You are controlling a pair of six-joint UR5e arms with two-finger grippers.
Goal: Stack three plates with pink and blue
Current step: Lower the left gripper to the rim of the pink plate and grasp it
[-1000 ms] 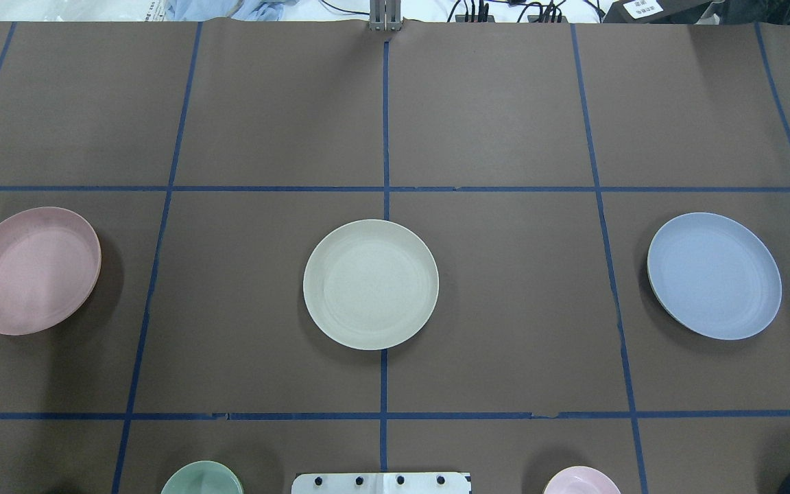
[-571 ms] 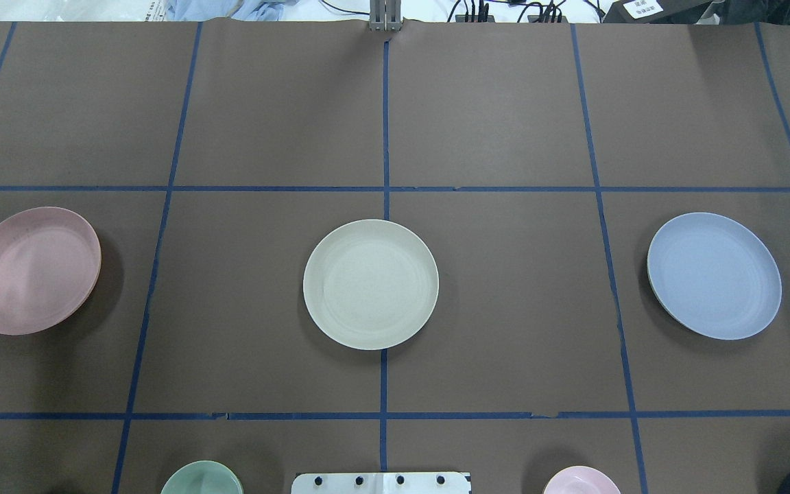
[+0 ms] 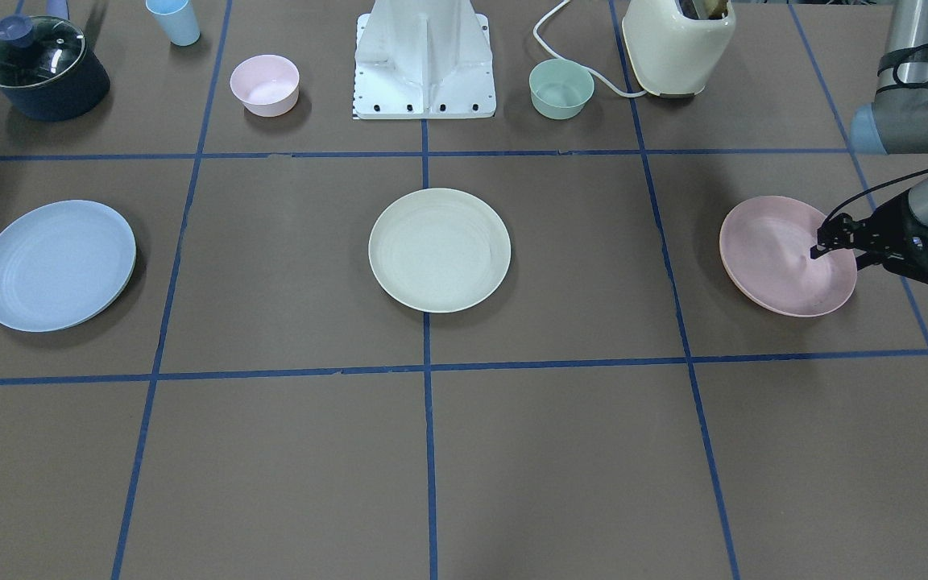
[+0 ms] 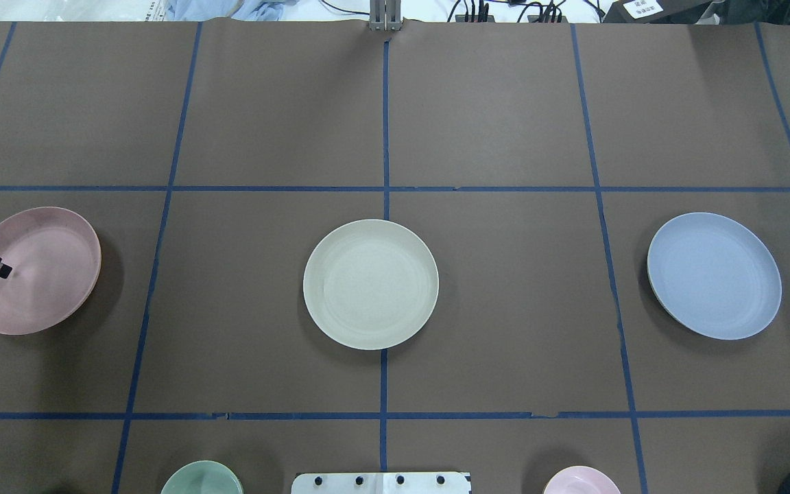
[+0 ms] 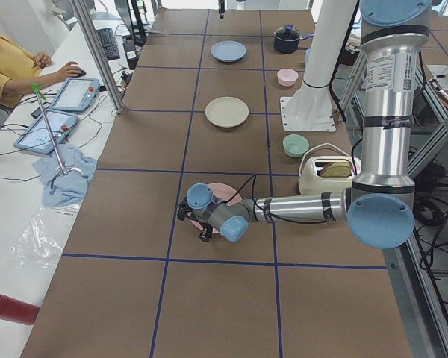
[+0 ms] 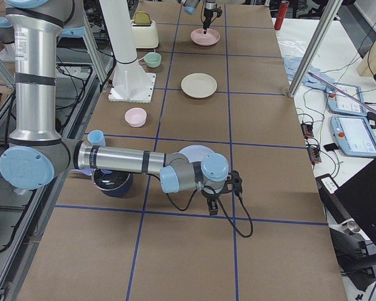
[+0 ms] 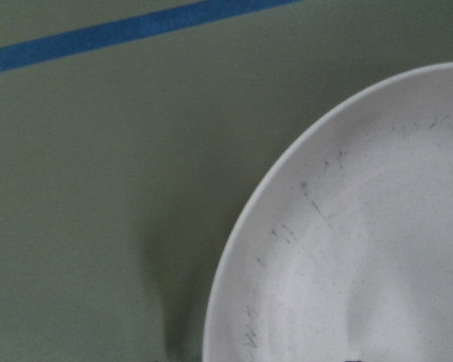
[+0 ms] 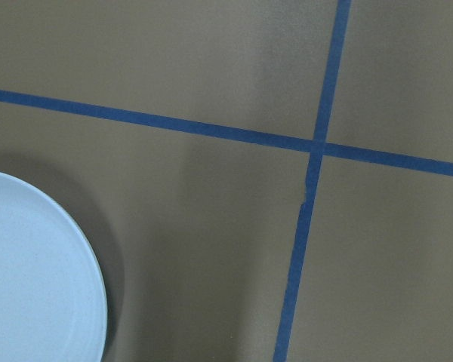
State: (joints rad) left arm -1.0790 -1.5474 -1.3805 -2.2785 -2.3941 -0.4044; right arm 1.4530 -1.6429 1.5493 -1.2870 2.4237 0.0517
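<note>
Brown tabletop (image 4: 505,103) is bearing round plastic plates: pale pink plate (image 4: 38,274) at nine o'clock, cream plate (image 4: 370,284) centred, light blue plate (image 4: 714,276) at three. Cropped overhead, the left gripper (image 3: 820,249) is hanging over pink, its spread unreadable, the right gripper (image 6: 213,207) out of view.

my left gripper (image 3: 818,251) is black; pink plate (image 3: 774,262), cream plate (image 3: 439,250), light blue plate (image 3: 56,265); brown table (image 3: 577,459) gridded with blue tape (image 3: 428,451)
</note>
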